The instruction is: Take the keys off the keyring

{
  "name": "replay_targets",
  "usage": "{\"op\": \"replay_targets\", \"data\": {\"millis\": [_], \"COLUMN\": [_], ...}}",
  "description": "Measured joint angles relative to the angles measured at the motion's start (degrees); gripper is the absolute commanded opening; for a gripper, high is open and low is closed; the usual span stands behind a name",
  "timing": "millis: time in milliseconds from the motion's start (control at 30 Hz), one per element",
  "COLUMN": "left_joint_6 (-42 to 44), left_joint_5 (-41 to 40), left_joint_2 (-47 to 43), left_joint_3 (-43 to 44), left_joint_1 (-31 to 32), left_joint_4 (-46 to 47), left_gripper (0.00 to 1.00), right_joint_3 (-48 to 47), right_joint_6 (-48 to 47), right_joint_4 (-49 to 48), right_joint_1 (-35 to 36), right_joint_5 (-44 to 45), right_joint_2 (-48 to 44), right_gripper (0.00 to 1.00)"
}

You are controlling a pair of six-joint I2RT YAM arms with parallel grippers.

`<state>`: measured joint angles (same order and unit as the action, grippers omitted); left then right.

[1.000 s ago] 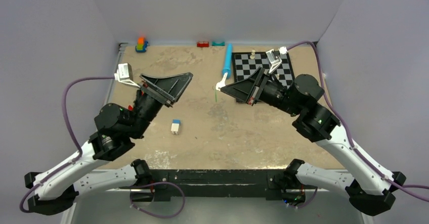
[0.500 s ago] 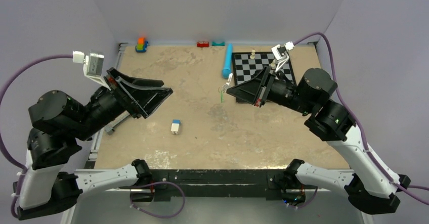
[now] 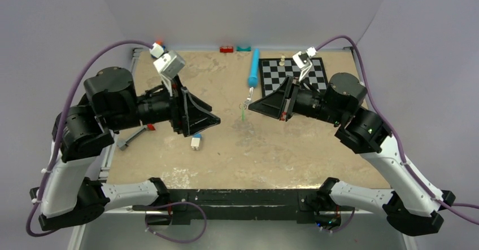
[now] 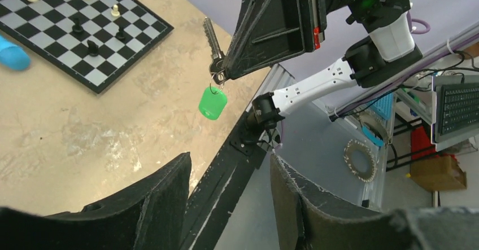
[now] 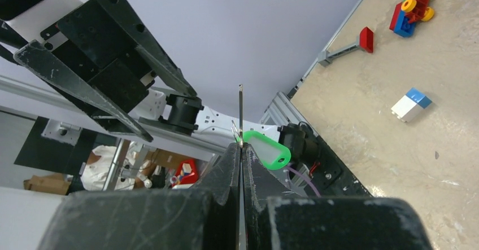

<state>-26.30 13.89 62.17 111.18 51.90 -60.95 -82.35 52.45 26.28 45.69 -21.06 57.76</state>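
At the left edge of the tan surface [image 3: 265, 148] a grey tool [image 3: 133, 137] with a red end lay flat, partly under the left arm. Just right of it sat a blue-topped white block [image 3: 196, 141], close below the left hand [image 3: 214, 120]. That hand was raised off the surface and pointed right, its fingers [image 4: 169, 188] spread with a clear gap between them and nothing in it.

Right of the gap, the keys [image 3: 244, 102] hung in the air above the middle of the surface, well apart from the block. The right hand [image 3: 250, 104], pointing left toward the other one, had its fingers pressed together and was pinching the bunch at their tips. From the left wrist, the silver blade [image 4: 212, 35] stuck up and away from those tips, while the green tag [image 4: 213, 103] dangled below on a small ring. From the right wrist, the blade showed edge-on as a thin line above the closed tips, with the tag just to its right.

Behind the keys a blue cylinder [image 3: 253, 68] lay on the surface, one end toward the far wall. To the right, a chessboard [image 3: 294, 74] carried a few pieces, the right arm crossing over its near corner.
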Motion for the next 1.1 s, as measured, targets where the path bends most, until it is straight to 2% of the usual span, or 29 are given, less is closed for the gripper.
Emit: {"op": "replay_targets", "data": {"millis": [300,633,867,1100], "left_joint_6": [-0.1,-0.1,-0.1,-0.1], "left_joint_5": [5.1,10.1,10.6,10.9], "left_joint_2": [4.9,13.2,14.8,14.8], "left_joint_3": [2.3,11.9,11.6,9.8], "left_joint_1": [-0.5,-1.6,-1.7,-1.7], "left_joint_4": [1.7,2.5,1.7,2.2], "left_gripper": [0.55,0.49,0.48,0.42], "right_joint_3": [-1.3,-3.7,-4.7,-4.7], "right_joint_6": [0.0,0.0,0.0,0.0], "right_joint_4": [0.3,0.3,0.3,-0.1], "right_joint_1": [0.0,0.0,0.0,0.0], "right_joint_5": [-1.6,-3.4,-4.3,-5.0], "right_joint_2": [0.4,1.0,1.1,1.1], "right_gripper": [0.0,0.0,0.0,0.0]}}
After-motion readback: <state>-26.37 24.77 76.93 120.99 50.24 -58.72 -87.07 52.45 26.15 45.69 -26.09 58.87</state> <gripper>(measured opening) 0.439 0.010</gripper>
